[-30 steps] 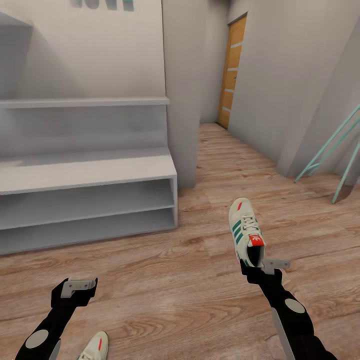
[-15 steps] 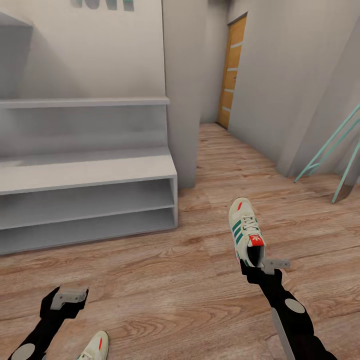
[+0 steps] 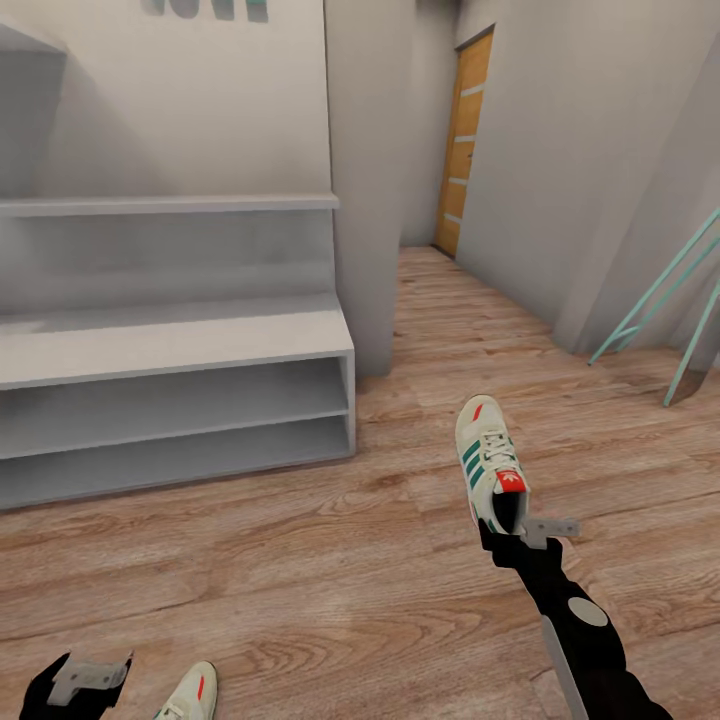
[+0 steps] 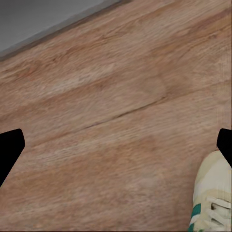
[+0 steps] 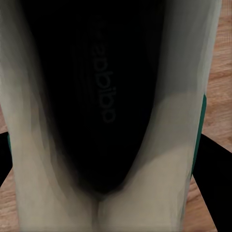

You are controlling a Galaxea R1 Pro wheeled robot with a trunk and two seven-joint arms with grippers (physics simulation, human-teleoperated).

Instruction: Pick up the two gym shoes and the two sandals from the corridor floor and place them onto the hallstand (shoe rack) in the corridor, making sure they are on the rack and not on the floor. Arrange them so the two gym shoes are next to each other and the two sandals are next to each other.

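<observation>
The wood floor (image 3: 330, 560) is stretching away down the corridor, running past a tan door (image 3: 462, 150) at the far end and teal railings (image 3: 670, 300) on the right. On the left the grey shoe rack (image 3: 170, 340) is standing against the wall, its flat top and both long shelves sitting bare, stepped shelves rising above it.

To the right of the rack, the right arm is reaching forward and the right gripper (image 3: 512, 532) is clamping the heel of one gym shoe (image 3: 490, 470), holding it off the floor with the toe pointing away toward the far corridor; green stripes, white laces and the red tongue label are all showing. Through the right wrist camera we are looking straight into that shoe's dark insole (image 5: 101, 96), cream walls on either side.

Down at the near left edge, the left gripper (image 3: 88, 676) is hanging low over the floor, fingers spread apart and holding nothing. Just to its right the second gym shoe (image 3: 192, 695) is lying on the planks, its toe peeking into the left wrist camera too (image 4: 212, 198).
</observation>
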